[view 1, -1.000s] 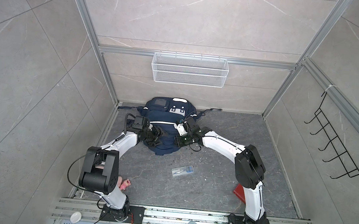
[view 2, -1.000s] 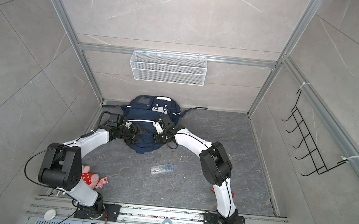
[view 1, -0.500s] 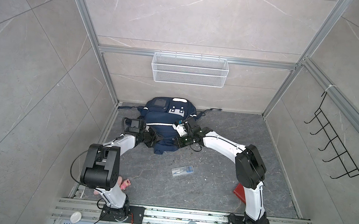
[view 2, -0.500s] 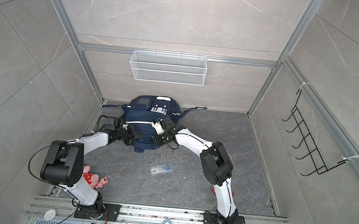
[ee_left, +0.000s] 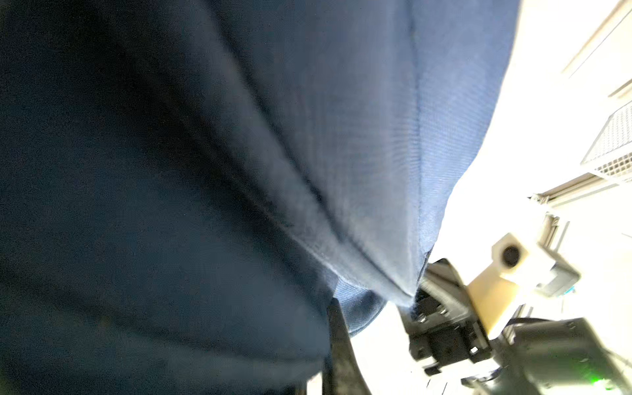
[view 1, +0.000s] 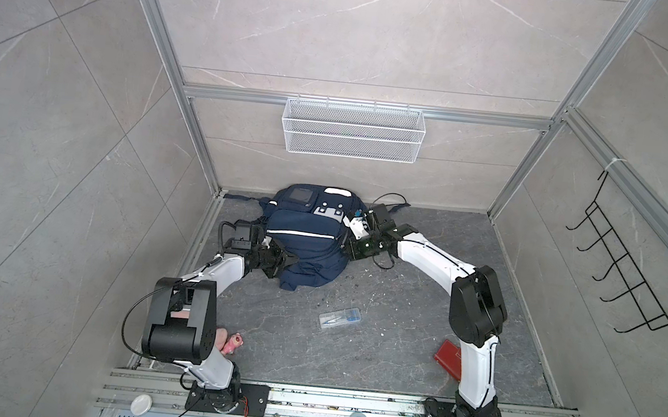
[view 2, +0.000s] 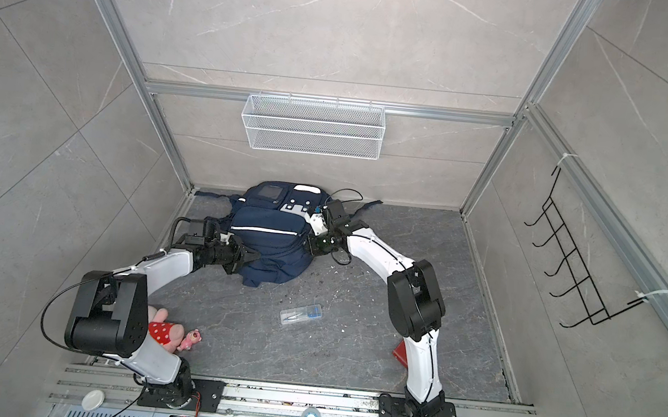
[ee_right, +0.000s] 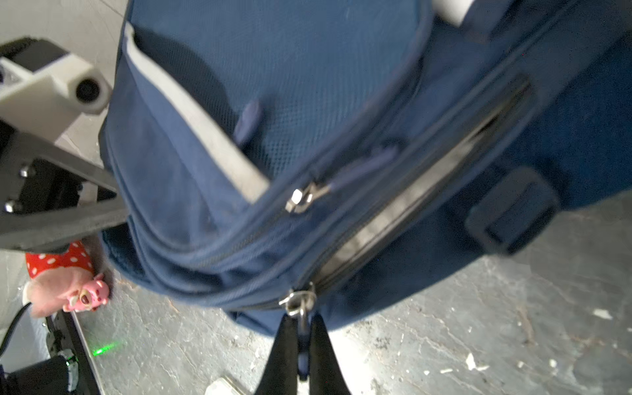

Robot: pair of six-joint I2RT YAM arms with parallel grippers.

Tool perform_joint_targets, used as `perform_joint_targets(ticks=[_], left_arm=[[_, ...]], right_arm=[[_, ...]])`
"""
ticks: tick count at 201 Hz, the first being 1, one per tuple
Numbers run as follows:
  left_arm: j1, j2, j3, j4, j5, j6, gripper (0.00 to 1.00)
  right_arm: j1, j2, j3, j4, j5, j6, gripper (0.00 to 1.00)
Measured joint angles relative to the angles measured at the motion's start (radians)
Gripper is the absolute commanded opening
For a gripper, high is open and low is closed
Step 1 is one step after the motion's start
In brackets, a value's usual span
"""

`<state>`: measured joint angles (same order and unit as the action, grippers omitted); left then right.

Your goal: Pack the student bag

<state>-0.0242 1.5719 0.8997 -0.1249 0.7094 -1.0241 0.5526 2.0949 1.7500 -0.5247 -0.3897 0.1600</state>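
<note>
The student bag point(view 1: 304, 240) point(view 2: 266, 238), navy with a white stripe, lies at the back of the floor. My left gripper point(view 1: 290, 260) point(view 2: 253, 257) is at its left side, shut on a fold of its fabric. In the left wrist view the bag's cloth point(ee_left: 205, 171) fills most of the frame and only one dark finger point(ee_left: 338, 342) shows. My right gripper point(view 1: 346, 247) point(ee_right: 301, 319) is at the bag's right side, shut on the metal zip pull point(ee_right: 298, 302) of a long zip. Past that slider the zip gapes open point(ee_right: 410, 201). A second zip slider point(ee_right: 301, 198) sits higher up.
A clear pencil box point(view 1: 339, 318) lies in front of the bag. A pink plush toy point(view 2: 170, 331) lies by the left arm's base and a red flat thing point(view 1: 448, 356) by the right arm. A wire basket point(view 1: 352, 136) hangs on the back wall, a hook rack point(view 1: 630, 280) on the right wall.
My left gripper went from open to shut on the bag's fabric and drew back a little to the left. The bag's lower edge shifted. The right gripper stayed shut on the zip pull.
</note>
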Motion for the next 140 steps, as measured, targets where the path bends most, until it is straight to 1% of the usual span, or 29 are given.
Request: perform_joint_targets(ticks=[51,110,140], left_arm=[[0.014,-0.034,0.025,-0.114,-0.027,0.106,0.00],[0.016,-0.040,0.076,-0.235,-0.031,0.200,0.00],[0.019,-0.040,0.106,-0.276,-0.034,0.234,0.00]], right_arm=[[-0.045,0.126,0.167,-0.082,0.024,0.004,0.00],[-0.074,0.172,0.229,-0.113,0.033,0.015,0.00],[-0.074,0.172,0.226,-0.107,0.025,0.003,0.01]])
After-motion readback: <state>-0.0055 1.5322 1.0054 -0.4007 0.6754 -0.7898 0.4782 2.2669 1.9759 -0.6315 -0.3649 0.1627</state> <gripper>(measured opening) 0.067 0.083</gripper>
